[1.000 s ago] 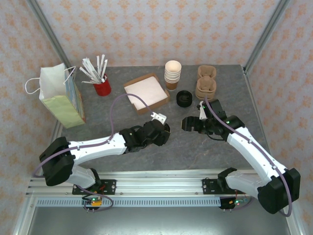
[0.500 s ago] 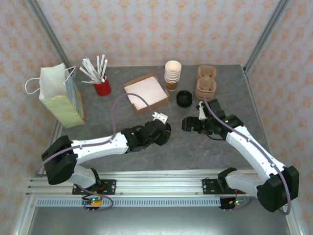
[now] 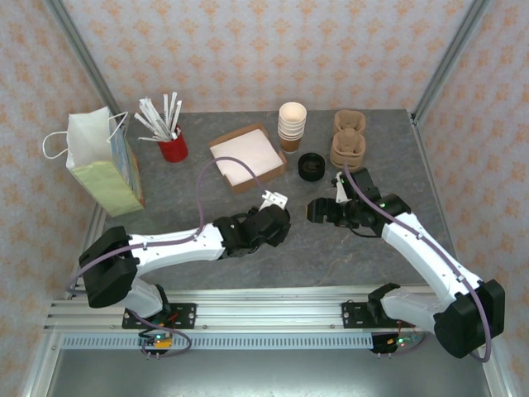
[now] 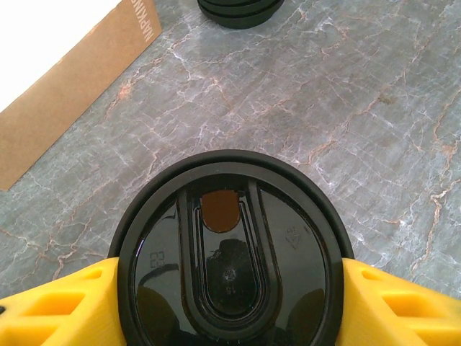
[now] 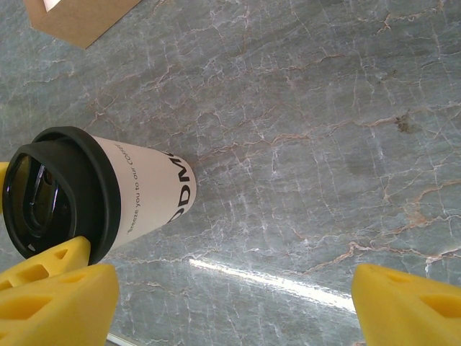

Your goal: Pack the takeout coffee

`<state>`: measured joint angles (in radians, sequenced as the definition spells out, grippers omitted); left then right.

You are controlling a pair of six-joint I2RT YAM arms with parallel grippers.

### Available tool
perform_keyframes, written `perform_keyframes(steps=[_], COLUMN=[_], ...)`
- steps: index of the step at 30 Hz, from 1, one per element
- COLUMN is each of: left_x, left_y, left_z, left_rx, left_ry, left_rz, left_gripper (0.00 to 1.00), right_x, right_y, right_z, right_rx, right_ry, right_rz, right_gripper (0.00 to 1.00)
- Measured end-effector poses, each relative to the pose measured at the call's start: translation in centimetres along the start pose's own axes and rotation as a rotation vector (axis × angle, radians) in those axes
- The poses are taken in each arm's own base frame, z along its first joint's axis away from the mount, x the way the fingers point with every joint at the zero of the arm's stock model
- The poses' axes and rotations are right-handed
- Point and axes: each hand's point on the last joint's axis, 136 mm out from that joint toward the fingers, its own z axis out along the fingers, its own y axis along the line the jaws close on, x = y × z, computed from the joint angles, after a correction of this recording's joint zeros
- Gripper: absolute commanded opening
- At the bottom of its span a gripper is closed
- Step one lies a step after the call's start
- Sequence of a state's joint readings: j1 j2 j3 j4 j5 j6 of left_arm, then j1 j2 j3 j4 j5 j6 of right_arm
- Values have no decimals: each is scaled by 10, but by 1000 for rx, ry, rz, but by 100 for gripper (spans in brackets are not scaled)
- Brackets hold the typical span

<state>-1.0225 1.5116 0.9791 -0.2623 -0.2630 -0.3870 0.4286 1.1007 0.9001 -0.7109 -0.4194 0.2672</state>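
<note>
- The takeout coffee [image 5: 137, 194] stands upright on the surface [image 3: 322, 256], about midway across. It is nearer me than the napkin box [image 3: 246, 157] and the loose lids [image 3: 311, 165].
- My left hand [image 4: 227, 285] brackets it, with one yellow finger [image 4: 50, 303] on each side of the black lid [image 4: 229, 216], right up against its rim. Whether they press or merely touch, I cannot tell.
- My right hand [image 5: 232, 288] hangs just beside the cup, spread wide and carrying nothing.
- As I judge it, the step in hand is getting a sound hold with the left before any lift.
- To do it well I would squeeze the paper wall below the lid, not the lid's rim. A pinch on the rim could pop the lid off.
- I squeeze gently and evenly, because a paper cup dents, and a dented cup may slip or spill through the sip hole.
- Then I lift straight up, level, and carry it to the paper bag [image 3: 103, 161] at the far left, which I take to be the destination.
- The right hand should move clear of that path, or go to steady the bag's mouth.
</note>
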Motion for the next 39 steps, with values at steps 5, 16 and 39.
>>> perform_keyframes(steps=[5, 16, 39], left_x=[-1, 8, -4], left_y=[-3, -4, -13], left_z=[4, 11, -1], left_rx=[-14, -25, -47], left_ry=[31, 40, 109], left_rz=[-16, -40, -1], left_gripper=[46, 46, 72], right_x=[0, 3, 0], right_y=[0, -4, -14], right_z=[1, 9, -2], right_rx=[2, 19, 80], right_ry=[4, 35, 0], right_rz=[0, -1, -16], right_gripper=[84, 84, 84])
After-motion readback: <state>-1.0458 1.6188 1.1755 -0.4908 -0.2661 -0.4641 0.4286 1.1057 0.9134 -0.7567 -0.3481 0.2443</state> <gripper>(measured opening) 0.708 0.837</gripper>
